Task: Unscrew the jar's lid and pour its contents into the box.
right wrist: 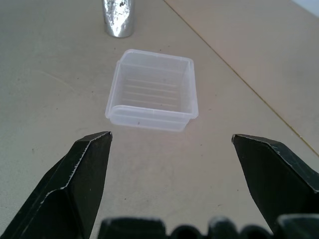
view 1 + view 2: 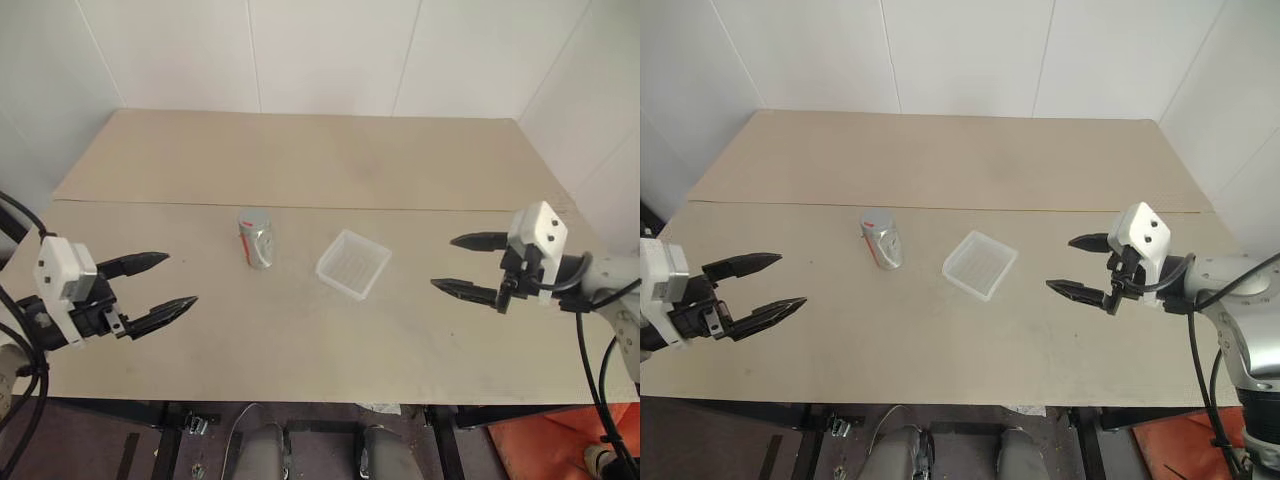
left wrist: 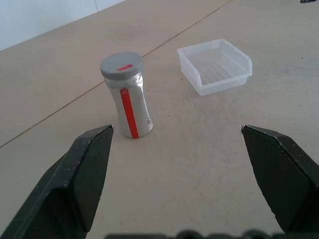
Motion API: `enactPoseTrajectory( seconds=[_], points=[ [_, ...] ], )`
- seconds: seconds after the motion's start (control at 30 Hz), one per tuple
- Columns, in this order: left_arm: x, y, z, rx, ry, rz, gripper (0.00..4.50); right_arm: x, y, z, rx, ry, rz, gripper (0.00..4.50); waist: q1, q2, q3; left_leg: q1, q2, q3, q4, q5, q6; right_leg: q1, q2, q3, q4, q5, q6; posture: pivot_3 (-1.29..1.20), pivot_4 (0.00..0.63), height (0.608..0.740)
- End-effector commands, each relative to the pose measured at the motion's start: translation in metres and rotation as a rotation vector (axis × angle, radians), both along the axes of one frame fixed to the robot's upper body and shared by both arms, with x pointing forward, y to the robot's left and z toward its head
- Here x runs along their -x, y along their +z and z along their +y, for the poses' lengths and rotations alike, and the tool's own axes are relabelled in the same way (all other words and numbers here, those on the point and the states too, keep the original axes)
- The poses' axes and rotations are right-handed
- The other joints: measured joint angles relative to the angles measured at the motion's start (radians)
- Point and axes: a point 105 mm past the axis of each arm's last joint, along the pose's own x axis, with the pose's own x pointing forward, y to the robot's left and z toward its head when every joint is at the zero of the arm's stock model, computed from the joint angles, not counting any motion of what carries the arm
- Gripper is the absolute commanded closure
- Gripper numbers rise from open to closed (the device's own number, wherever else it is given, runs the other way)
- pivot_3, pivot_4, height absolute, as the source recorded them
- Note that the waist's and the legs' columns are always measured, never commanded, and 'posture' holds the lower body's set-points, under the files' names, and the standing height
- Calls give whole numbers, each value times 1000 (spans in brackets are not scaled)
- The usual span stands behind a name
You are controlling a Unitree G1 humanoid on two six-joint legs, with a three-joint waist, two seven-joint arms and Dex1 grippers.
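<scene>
The jar (image 2: pixel 256 240) stands upright near the table's middle, silvery with a red stripe, its grey lid (image 3: pixel 121 65) screwed on top. To its right lies the box (image 2: pixel 353 263), a clear shallow tray with nothing visible inside. The contents are hidden inside the jar. My left gripper (image 2: pixel 160 286) hovers open at the left, well short of the jar, fingers pointing toward it. At the right my right gripper (image 2: pixel 468 265) hangs open, pointing toward the box from a distance. Neither holds anything.
The beige table (image 2: pixel 300 340) has a seam line running across behind the jar and box. White walls close in at the back and both sides. An orange object (image 2: pixel 540 445) lies on the floor at the lower right.
</scene>
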Motion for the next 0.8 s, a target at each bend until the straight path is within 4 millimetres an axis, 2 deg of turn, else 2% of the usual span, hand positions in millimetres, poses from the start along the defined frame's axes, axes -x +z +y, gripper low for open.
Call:
enactPoseTrajectory(
  seconds=[0.03, 0.1, 0.2, 0.3, 0.4, 0.6, 0.8],
  points=[
    [-1, 7, 1, 1, 11, -40, 32, 0, 14, 2, 4, 3, -67, 0, 0, 0, 0, 0, 0, 0, 0, 0, 0, 0, 0, 0, 0, 0, 0, 0, 150, 740],
    [-4, 1, -2, 10, 26, -37, 32, -6, 9, 1, 44, -16, -69, 0, -2, 0, 0, 0, 0, 0, 0, 0, 0, 0, 0, 0, 0, 0, 0, 0, 150, 740],
    [-9, -3, -4, 32, 58, -49, 32, -9, 15, 6, 40, -3, -90, 0, -1, 0, 0, 0, 0, 0, 0, 0, 0, 0, 0, 0, 0, 0, 0, 0, 150, 740],
    [-17, -10, -9, 60, 98, -71, 32, -7, 31, 19, 9, 53, -116, 0, -1, 0, 0, 0, -1, 0, 0, 0, 0, 0, 0, 0, 0, 0, 0, 0, 150, 740],
    [-25, -16, -15, 93, 102, -69, 32, -3, 36, 37, 12, 111, -116, 0, 0, 0, 0, 0, -1, 0, 0, 0, 0, 0, 0, 0, 0, 0, 0, 0, 150, 740],
    [-56, -28, -22, 139, 121, -66, 32, 3, 41, 59, -20, 213, -120, 0, 1, 0, 0, 0, -2, -1, 1, 0, 0, 1, 0, 0, 0, 1, 0, 0, 150, 740],
    [-88, -35, -34, 151, 85, -89, 32, 3, 43, 64, -16, 227, -146, 0, 3, 0, 0, -1, -2, 0, 1, 0, 0, 1, 0, -1, 0, 1, 0, 0, 150, 740]
  ],
)
